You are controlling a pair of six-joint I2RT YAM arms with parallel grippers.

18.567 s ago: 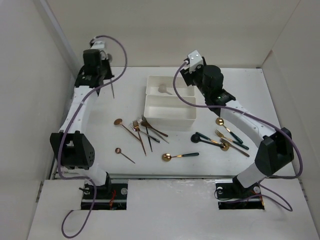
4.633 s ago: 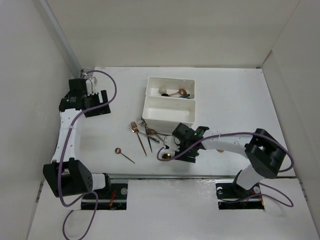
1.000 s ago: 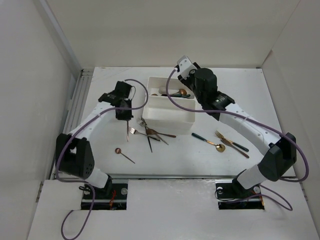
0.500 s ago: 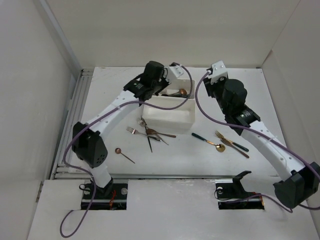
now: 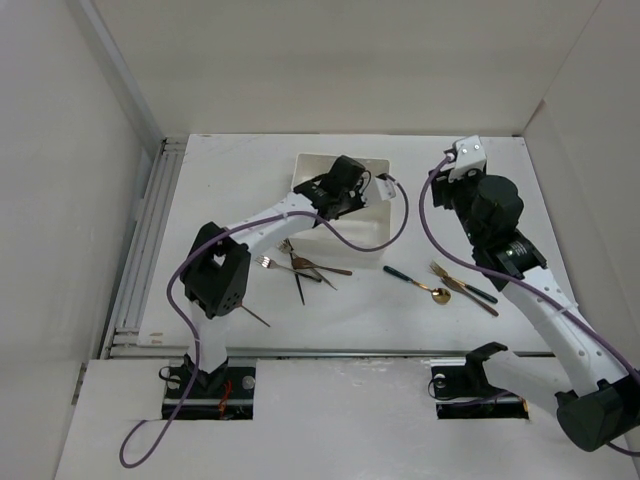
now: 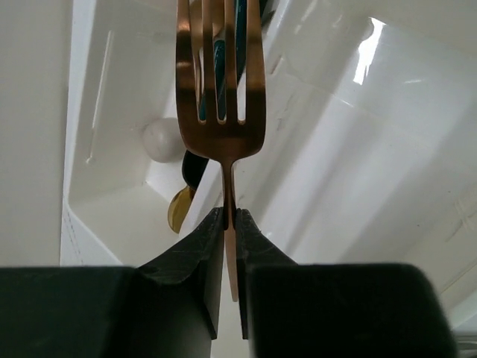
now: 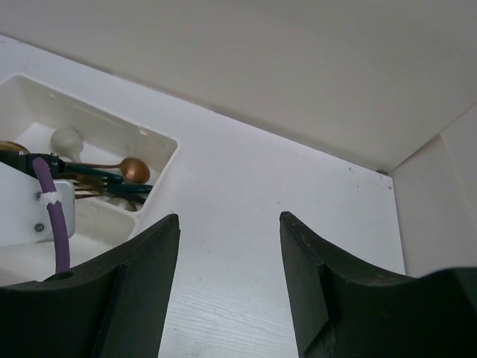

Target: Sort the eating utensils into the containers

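The left arm (image 5: 262, 215) stretches from its base to the white trays (image 5: 303, 163), elbow bent low near the worktop and wrist above the trays. The left fingers (image 6: 212, 233) point down, pinched tight on the handle of a copper fork (image 6: 220, 89). The right arm (image 5: 545, 300) stands raised to the right of the trays, with the right fingers (image 7: 168, 233) apart and holding nothing.
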